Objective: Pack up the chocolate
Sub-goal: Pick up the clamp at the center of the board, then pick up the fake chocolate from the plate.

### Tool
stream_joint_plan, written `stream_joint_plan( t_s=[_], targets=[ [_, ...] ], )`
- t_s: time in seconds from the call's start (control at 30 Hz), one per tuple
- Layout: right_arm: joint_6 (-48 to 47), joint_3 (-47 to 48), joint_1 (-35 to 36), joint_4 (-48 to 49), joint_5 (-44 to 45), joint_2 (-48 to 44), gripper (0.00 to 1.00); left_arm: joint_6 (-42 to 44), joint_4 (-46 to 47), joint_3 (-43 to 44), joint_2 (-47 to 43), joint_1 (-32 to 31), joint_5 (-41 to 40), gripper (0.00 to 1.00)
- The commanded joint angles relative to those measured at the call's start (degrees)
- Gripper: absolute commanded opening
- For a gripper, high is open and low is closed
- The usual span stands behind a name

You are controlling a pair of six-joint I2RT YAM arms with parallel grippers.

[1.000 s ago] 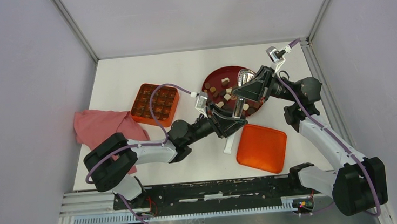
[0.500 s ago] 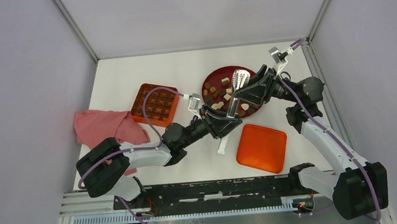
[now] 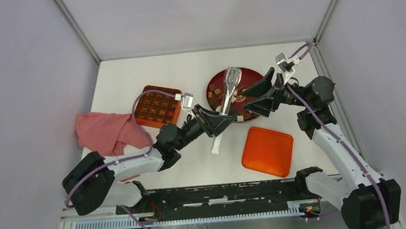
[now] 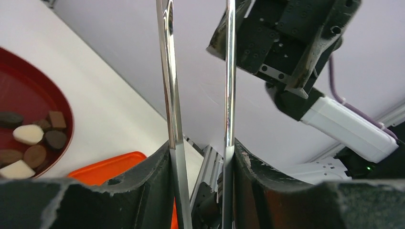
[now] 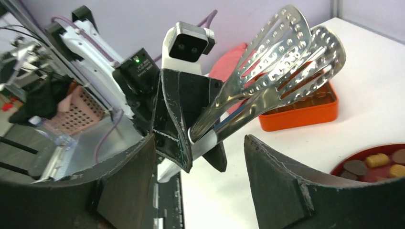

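Observation:
The chocolate (image 3: 218,92) lies as small brown and cream pieces on the round dark-red plate (image 3: 250,71), also seen as chocolate (image 4: 28,136) and chocolate (image 5: 377,160) in the wrist views. My left gripper (image 3: 223,121) (image 4: 200,157) is shut on the two arms of metal tongs (image 3: 226,93) (image 4: 229,71), whose perforated heads (image 5: 286,52) hang above the plate's far part. My right gripper (image 3: 244,100) (image 5: 199,143) stands open just right of the tongs, touching nothing. The orange compartmented box (image 3: 157,106) sits left of the plate.
An orange lid (image 3: 267,150) lies in front of the plate, near the right arm. A pink cloth (image 3: 105,131) is bunched at the table's left edge. Walls enclose the table on the left, far and right sides.
My right gripper has opened and let go of the tongs. The left arm has shifted left with the tongs, which now point straighter toward the far side.

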Motion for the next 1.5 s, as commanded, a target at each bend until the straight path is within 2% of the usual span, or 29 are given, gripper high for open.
stream_joint_plan(
  t_s=[0.0, 0.1, 0.17, 0.3, 0.37, 0.5, 0.67, 0.9, 1.07, 1.2, 1.47],
  targets=[
    [-24.5, 6.0, -2.1, -22.1, 0.1, -2.4, 0.74, -2.4, -8.2, 1.0, -4.1, 2.0, -0.5, 0.47],
    [-39.4, 6.1, -5.5, -33.9, 4.2, -3.0, 0.74, -2.4, -23.1, 4.0, -6.7, 4.6, 1.2, 0.47],
    [-44.1, 4.0, -8.6, -35.9, 6.6, -3.2, 0.74, -1.5, -34.3, 6.7, -8.3, 6.5, 2.1, 0.47],
    [-50.1, 0.0, -14.4, -36.4, 10.4, -2.5, 0.74, 3.8, -57.6, 14.4, -8.4, 9.5, 3.5, 0.47],
    [-53.0, 0.6, -15.8, -40.9, 11.7, -1.4, 0.74, 7.7, -67.1, 19.0, -6.7, 9.9, 2.9, 0.47],
    [-53.7, -0.7, -17.1, -41.3, 11.9, -1.3, 0.73, 14.1, -80.2, 27.2, -0.3, 9.9, 1.5, 0.46],
    [-54.3, -1.2, -17.2, -41.6, 13.1, -1.8, 0.73, 20.5, -90.2, 36.9, 9.1, 10.2, -1.3, 0.46],
    [-54.9, -0.7, -17.2, -42.6, 13.4, -1.0, 0.73, 26.8, -98.8, 51.9, 22.3, 10.4, -2.7, 0.46],
    [-54.9, -0.8, -17.2, -42.7, 12.9, -0.8, 0.73, 29.4, -101.6, 59.2, 29.6, 12.1, 0.6, 0.46],
    [-54.7, -0.9, -17.2, -42.5, 12.5, -0.7, 0.73, 30.0, -103.1, 64.3, 33.5, 12.9, 0.2, 0.46],
    [-53.9, -1.3, -17.2, -41.6, 11.3, -0.3, 0.73, 30.4, -103.9, 69.8, 38.3, 12.8, -0.6, 0.47]
  ],
)
